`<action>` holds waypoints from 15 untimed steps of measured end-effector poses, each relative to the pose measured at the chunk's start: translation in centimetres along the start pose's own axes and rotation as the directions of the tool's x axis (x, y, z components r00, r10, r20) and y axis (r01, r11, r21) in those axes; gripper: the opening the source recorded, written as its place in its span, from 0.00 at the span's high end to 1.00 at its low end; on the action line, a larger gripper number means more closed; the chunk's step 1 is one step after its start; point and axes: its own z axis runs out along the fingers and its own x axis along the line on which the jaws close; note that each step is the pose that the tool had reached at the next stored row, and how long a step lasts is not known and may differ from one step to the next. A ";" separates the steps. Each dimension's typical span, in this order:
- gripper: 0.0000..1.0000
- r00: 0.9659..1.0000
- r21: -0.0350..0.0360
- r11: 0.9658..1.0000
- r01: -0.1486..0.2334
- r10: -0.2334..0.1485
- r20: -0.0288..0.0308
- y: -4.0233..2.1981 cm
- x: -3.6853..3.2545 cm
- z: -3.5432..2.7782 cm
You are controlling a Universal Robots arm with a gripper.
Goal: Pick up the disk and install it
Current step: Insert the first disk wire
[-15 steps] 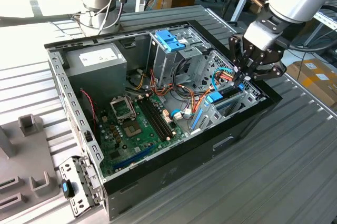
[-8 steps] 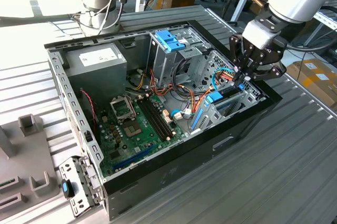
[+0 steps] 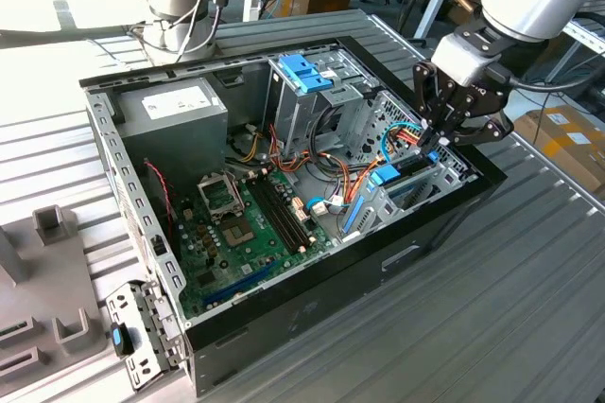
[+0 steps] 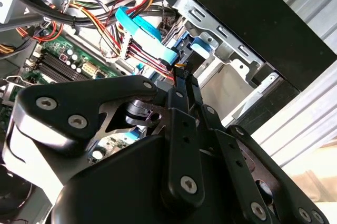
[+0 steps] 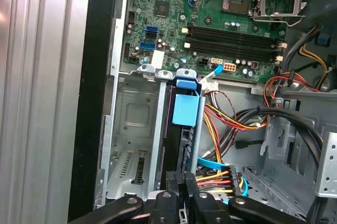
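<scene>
Robot gripper (image 3: pixel 433 141), fingers nearly closed, grips the top edge of the disk (image 5: pixel 181 129) seated in the computer case (image 3: pixel 312 304).

one computer case (image 3: pixel 312 280), one motherboard (image 3: pixel 250 223), one disk (image 5: pixel 181 145), one hand (image 3: pixel 433 138)

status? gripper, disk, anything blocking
Gripper down at the drive bay, fingers together on disk edge. Disk upright in bay slot. Cables beside it.
</scene>
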 end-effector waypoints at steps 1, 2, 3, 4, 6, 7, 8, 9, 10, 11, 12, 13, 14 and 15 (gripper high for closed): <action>0.83 1.000 0.000 1.000 -0.003 0.003 0.000 0.00 0.00 0.00; 0.83 1.000 0.000 1.000 -0.008 0.008 0.001 0.00 0.00 -0.01; 0.83 1.000 0.001 1.000 -0.011 0.011 0.004 0.01 0.04 0.01; 0.83 1.000 0.001 1.000 -0.013 0.013 0.006 0.02 0.08 0.01; 0.83 1.000 0.002 1.000 -0.019 0.019 0.006 0.04 0.28 0.03; 0.83 1.000 0.002 1.000 -0.021 0.021 0.006 0.05 0.31 0.04; 0.83 1.000 0.002 1.000 -0.026 0.026 0.005 0.04 0.31 0.06; 0.83 0.999 0.002 0.999 -0.032 0.032 0.005 0.04 0.31 0.06; 0.83 0.999 0.003 0.999 -0.046 0.046 0.004 0.04 0.31 0.09; 0.83 0.998 0.003 0.998 -0.059 0.059 0.004 0.04 0.29 0.11; 0.83 0.998 0.004 0.998 -0.064 0.064 0.003 0.04 0.27 0.11; 0.83 0.998 0.004 0.998 -0.070 0.070 0.003 0.04 0.26 0.12; 0.83 0.997 0.004 0.997 -0.077 0.077 0.003 0.04 0.23 0.13; 0.83 0.997 0.004 0.997 -0.083 0.083 0.003 0.04 0.21 0.14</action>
